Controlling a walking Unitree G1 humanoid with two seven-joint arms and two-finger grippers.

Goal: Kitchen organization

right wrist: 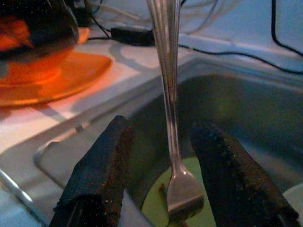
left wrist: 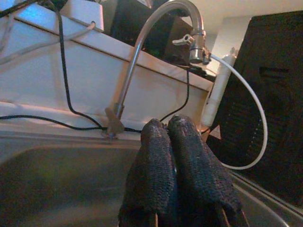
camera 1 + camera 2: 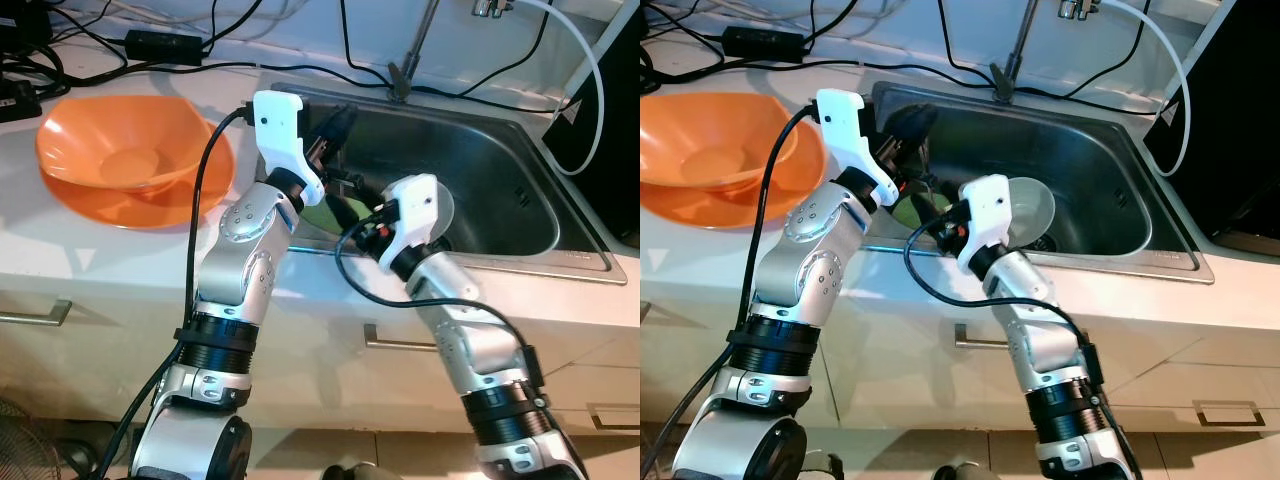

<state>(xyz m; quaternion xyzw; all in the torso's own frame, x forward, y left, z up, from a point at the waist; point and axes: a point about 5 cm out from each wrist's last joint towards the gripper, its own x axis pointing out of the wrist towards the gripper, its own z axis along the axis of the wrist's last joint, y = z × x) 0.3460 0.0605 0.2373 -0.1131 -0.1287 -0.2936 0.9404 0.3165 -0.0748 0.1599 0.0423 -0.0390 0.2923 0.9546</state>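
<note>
black cables (image 3: 150,68) – countertop (image 3: 60,240); black adapter (image 3: 163,44) – back; cabinet handle (image 3: 35,316)

We lose the fork's (image 1: 169,118) handle past the frame's edge. Our arms hide the green plate (image 1: 199,222) mostly.

Brushed steel sink (image 3: 500,190), shiny metal fork (image 1: 171,118)

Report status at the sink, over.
Left gripper shut, over the sink. Right gripper open, fingers either side of a fork; grasp on fork unclear. Green item below it. Orange bowl on counter.
</note>
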